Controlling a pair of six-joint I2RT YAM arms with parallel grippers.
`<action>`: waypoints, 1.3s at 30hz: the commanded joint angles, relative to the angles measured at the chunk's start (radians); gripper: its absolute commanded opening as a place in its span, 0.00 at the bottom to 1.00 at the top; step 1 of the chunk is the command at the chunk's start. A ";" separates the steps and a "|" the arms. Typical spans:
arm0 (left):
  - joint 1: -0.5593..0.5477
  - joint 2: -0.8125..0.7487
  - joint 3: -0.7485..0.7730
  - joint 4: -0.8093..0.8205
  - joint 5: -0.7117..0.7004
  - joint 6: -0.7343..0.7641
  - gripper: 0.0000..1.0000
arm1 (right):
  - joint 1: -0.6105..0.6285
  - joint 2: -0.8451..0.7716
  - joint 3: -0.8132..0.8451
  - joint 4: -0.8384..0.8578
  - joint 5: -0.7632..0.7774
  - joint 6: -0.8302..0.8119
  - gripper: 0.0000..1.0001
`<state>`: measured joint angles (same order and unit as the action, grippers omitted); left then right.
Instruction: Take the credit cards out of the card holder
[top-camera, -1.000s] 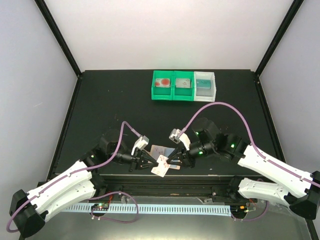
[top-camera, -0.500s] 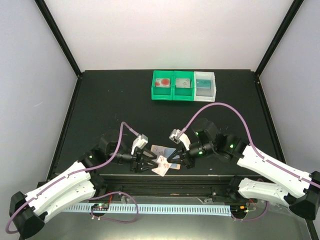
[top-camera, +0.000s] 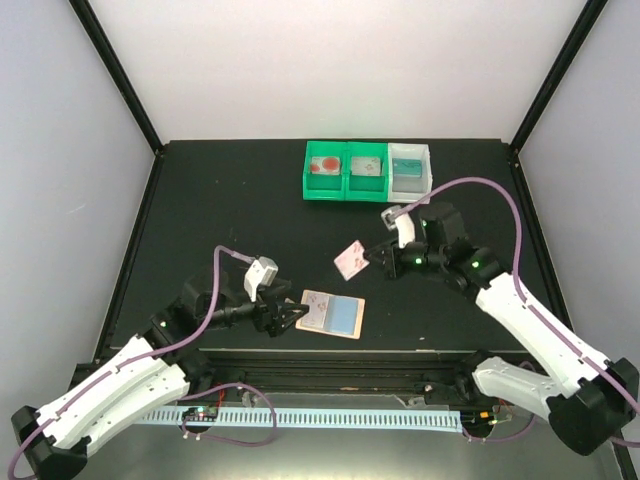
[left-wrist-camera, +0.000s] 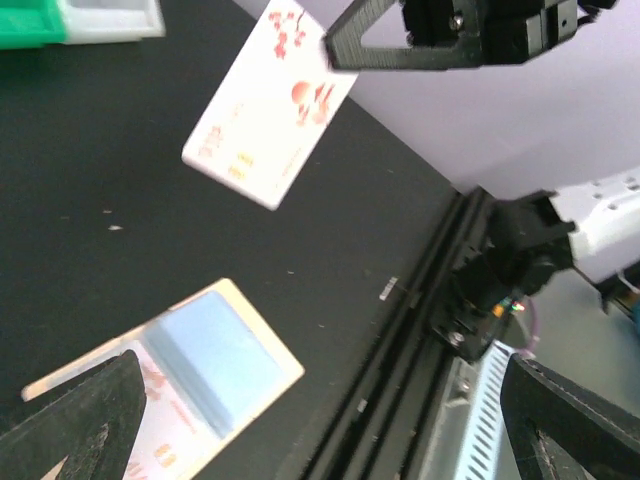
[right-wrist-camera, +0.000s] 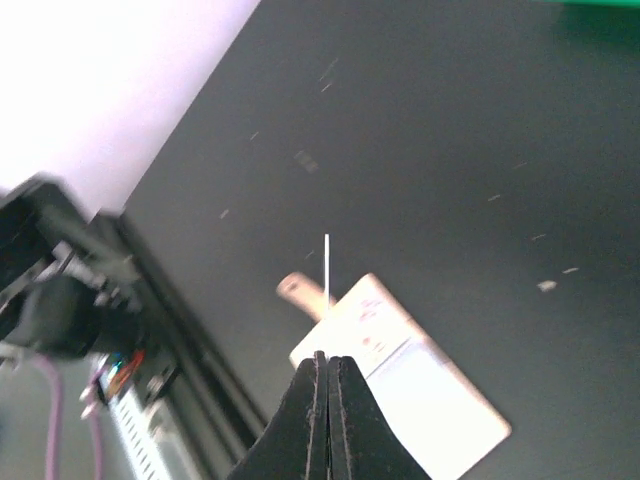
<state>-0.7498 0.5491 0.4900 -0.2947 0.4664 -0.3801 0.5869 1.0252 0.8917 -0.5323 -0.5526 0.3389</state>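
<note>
One card (top-camera: 350, 260) is out: my right gripper (top-camera: 372, 257) has lifted it clear, pinched edge-on above the table. The holder (top-camera: 316, 309) lies open near the front edge, a blue card (top-camera: 343, 316) still inside. My left gripper (top-camera: 290, 317) is spread wide beside it.

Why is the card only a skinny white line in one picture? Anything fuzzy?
Right wrist view: the card is edge-on in the right pincer, and the picture's left side is blurred. Left wrist view: its flowered face is sharp. Top view: sharp.
</note>
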 joint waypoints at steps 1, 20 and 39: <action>-0.002 -0.011 0.035 -0.043 -0.160 0.015 0.99 | -0.109 0.046 0.052 0.108 0.153 0.032 0.01; 0.000 0.111 -0.034 0.097 -0.155 -0.003 0.99 | -0.349 0.675 0.480 0.306 0.315 0.127 0.01; -0.001 0.169 -0.038 0.154 -0.167 0.065 0.99 | -0.383 1.241 0.971 0.352 0.195 0.275 0.01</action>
<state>-0.7494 0.7074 0.4416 -0.1764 0.3161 -0.3412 0.2077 2.1895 1.7599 -0.1993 -0.3267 0.5850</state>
